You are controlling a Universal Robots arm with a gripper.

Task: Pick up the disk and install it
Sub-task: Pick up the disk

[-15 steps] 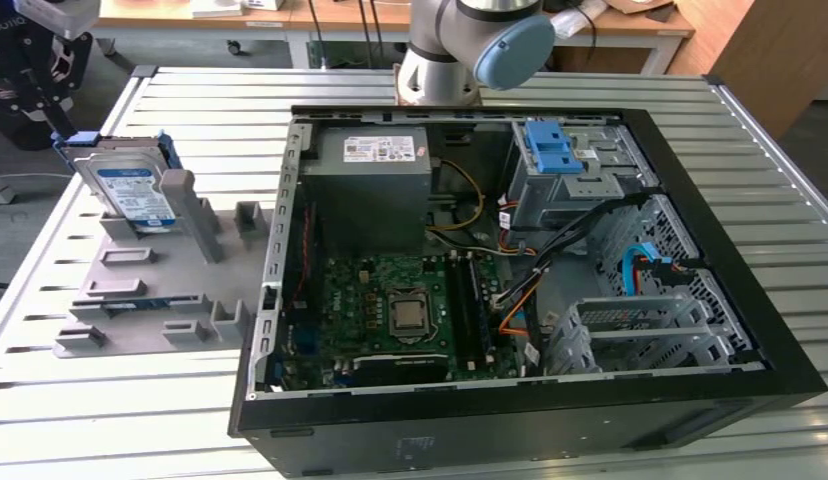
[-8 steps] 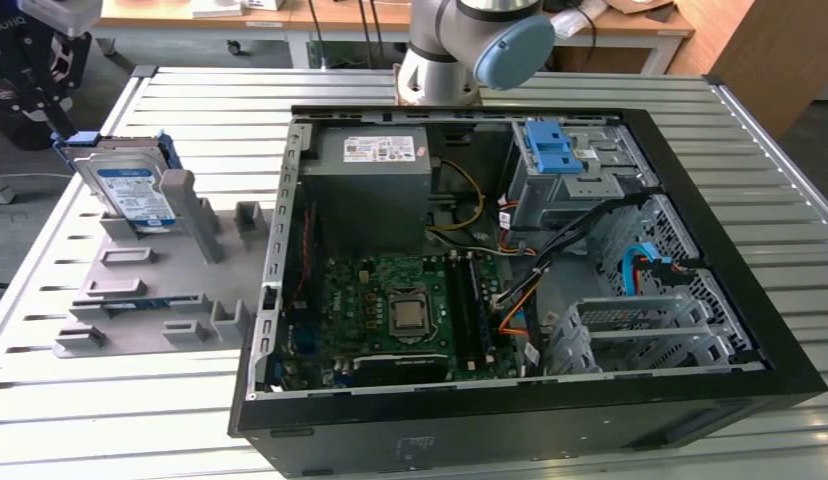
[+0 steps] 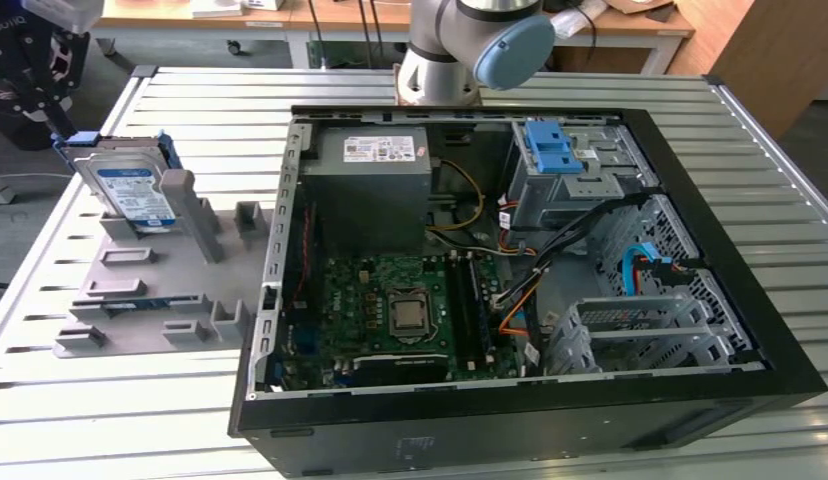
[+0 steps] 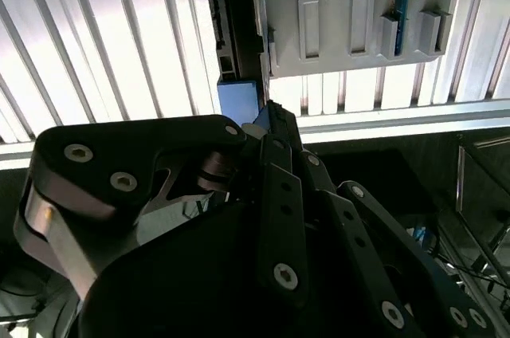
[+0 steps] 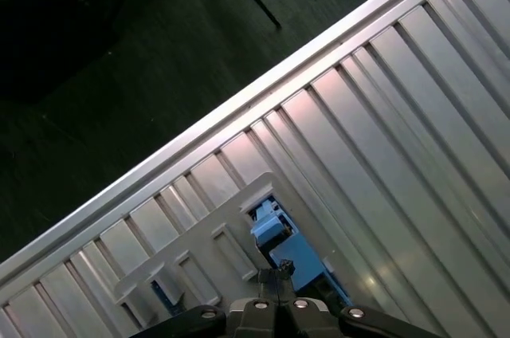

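Silver disk (image 3: 134, 190), blue-framed, stands upright in grey holder (image 3: 147, 275).

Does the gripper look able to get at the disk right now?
Probably yes: the disk stands upright in the grey holder, top edge uncovered, and the gripper hangs close by its blue bracket.

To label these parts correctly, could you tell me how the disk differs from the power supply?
The disk stands upright in the grey holder outside the case; the power supply sits inside it. The disk is smaller and blue-framed; the power supply is plain grey. Both carry labels.
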